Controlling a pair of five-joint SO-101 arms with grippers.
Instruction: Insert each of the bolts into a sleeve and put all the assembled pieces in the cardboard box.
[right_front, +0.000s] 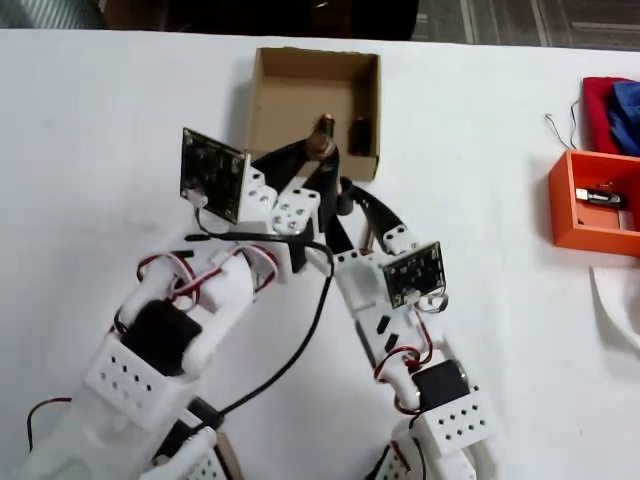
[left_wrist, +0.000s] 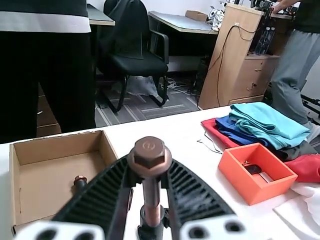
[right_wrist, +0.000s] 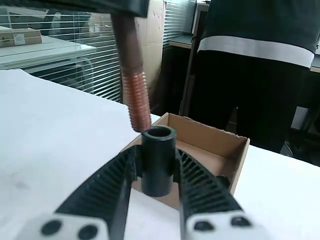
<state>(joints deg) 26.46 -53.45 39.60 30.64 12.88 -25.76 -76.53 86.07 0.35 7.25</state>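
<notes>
The left gripper (left_wrist: 149, 167) is holding a copper-coloured bolt (left_wrist: 149, 152) upright, its fingers clamping on the shank just under the hexagonal head. From the high view that head (right_front: 321, 143) is showing over the near wall of the cardboard box (right_front: 290, 105), the wall that is facing the two arms. The right gripper (right_wrist: 156, 157) is sitting just outside that same wall, a little nearer the arms than the bolt, and its fingers are closing on a dark sleeve (right_wrist: 158, 170) that is standing upright with its open mouth facing up. The bolt's threaded end (right_wrist: 137, 107) is hanging right at the rim of the sleeve's mouth, slightly off its centre and not down inside the bore; whether the tip is touching the rim is hard to tell. Inside the cardboard box, close to the near wall, a dark piece (right_front: 360, 132) is lying on the floor, and the left wrist view is showing a copper head on it (left_wrist: 80, 181), so it is probably a bolt already seated in a sleeve. Well apart from the cardboard box, on the side where the right arm is working, an orange tray (right_front: 558, 200) is resting on the white worktop (right_front: 90, 120) with a small dark item in it, and folded cloths (left_wrist: 270, 122) are lying just beyond the tray, farther again from the cardboard box
</notes>
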